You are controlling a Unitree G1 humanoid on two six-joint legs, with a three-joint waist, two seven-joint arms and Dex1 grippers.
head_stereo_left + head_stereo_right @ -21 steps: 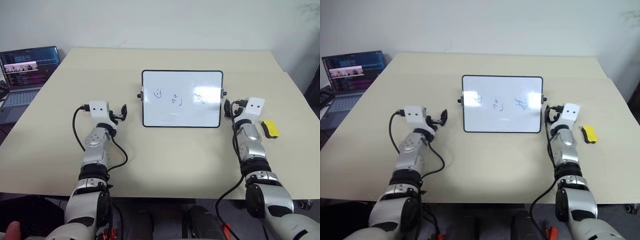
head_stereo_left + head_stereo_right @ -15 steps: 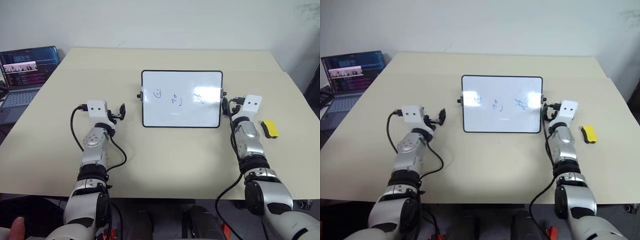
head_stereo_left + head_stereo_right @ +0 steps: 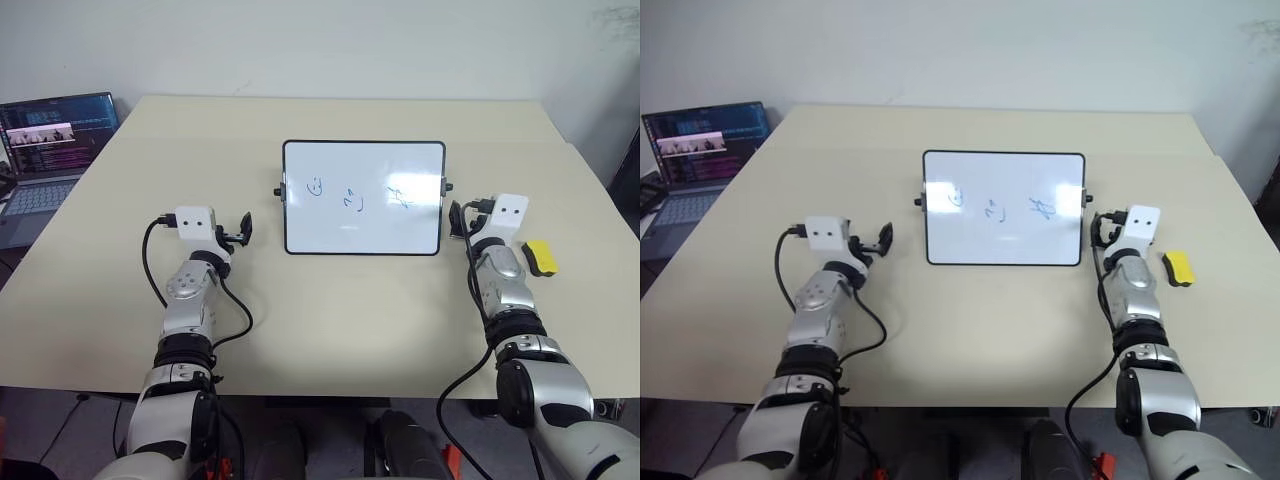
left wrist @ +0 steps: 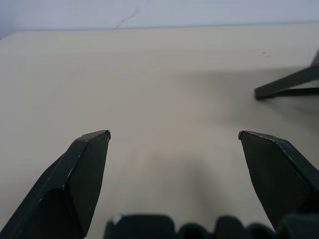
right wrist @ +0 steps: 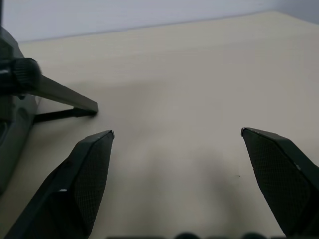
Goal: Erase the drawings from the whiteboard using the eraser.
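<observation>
While both grippers gape empty — left gripper (image 4: 174, 137) | right gripper (image 5: 177, 134) | eraser (image 3: 540, 257) near table (image 3: 330, 320) edge

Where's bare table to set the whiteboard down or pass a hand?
Bare: the table in front of the whiteboard between both arms, and the strip behind it. Crowded: right edge, where the right tool sits between board and eraser.

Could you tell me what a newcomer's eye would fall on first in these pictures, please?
First the whiteboard, propped at the middle of the table, with three blue drawings in a row. Next the yellow eraser, lying near the table's right edge beside the open right gripper. A lit laptop sits off the far left corner.
</observation>
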